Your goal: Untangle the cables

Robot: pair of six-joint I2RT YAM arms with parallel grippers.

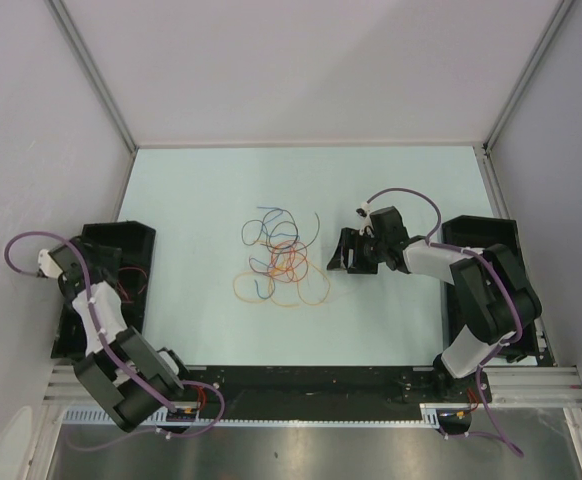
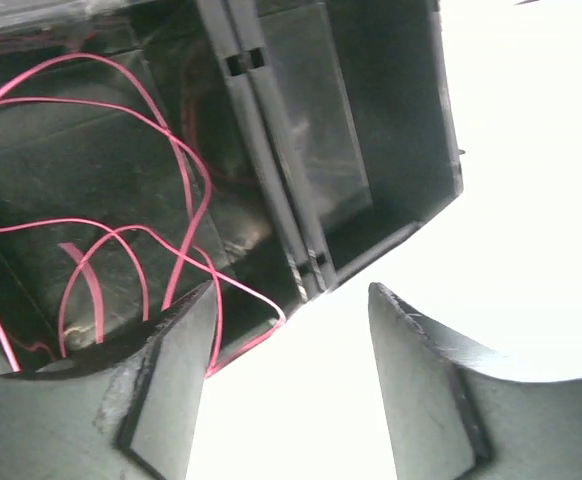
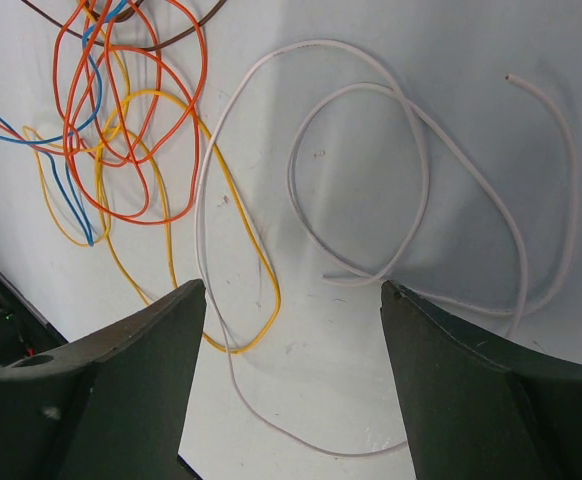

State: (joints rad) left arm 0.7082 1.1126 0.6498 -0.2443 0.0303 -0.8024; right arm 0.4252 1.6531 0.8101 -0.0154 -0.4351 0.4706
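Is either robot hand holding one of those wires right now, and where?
No. Both the left hand and right hand are open and empty.

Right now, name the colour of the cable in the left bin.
The cable is pinkish red; clearest from the left wrist.

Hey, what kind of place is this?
Probably a robotics lab test cell: a pale table walled by plain white panels, a left arm and right arm bolted at its near edge, and loose coloured cables on it.
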